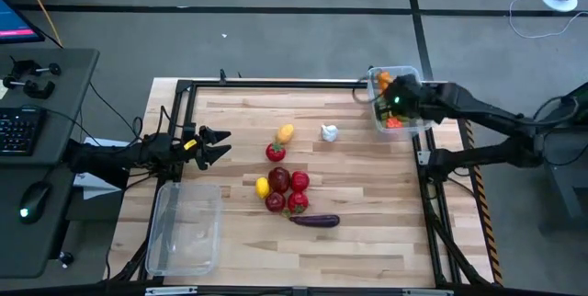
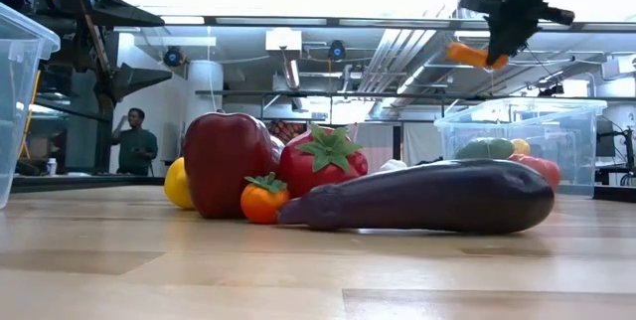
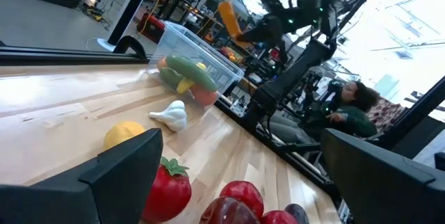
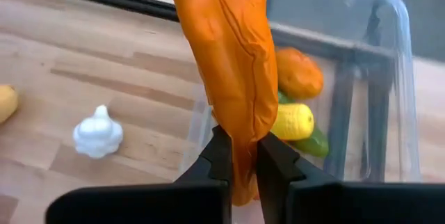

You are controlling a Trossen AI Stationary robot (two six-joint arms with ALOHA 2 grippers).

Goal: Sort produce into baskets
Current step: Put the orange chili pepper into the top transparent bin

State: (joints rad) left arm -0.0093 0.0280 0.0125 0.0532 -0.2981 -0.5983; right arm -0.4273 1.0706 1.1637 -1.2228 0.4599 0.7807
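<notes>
My right gripper (image 4: pixel 243 161) is shut on an orange carrot (image 4: pixel 226 57) and hangs above the clear basket (image 1: pixel 424 123) at the table's far right. That basket holds a green cucumber (image 4: pixel 316 142), a yellow piece (image 4: pixel 292 121) and an orange one (image 4: pixel 299 72). White garlic (image 1: pixel 329 132) lies on the boards left of the basket. More produce (image 1: pixel 285 186) and a purple eggplant (image 1: pixel 315 221) lie mid-table. My left gripper (image 1: pixel 216 146) stands open at the table's left. A second clear basket (image 1: pixel 184 227) with nothing in it sits at the near left. My right gripper pinches one end of the carrot (image 4: pixel 243 137) between its two fingers (image 4: pixel 217 156). The rest of the carrot reaches out sideways from the fingertips, across the line in which they point. The gripper slants downward from above, and the carrot (image 2: pixel 472 56) hangs clear above the basket.
A dark metal frame (image 1: pixel 276 83) runs round the wooden table top. A yellow fruit (image 1: pixel 286 133) and a red one (image 1: pixel 276 152) lie just right of my left gripper. A person (image 2: pixel 134 141) stands in the room behind the table.
</notes>
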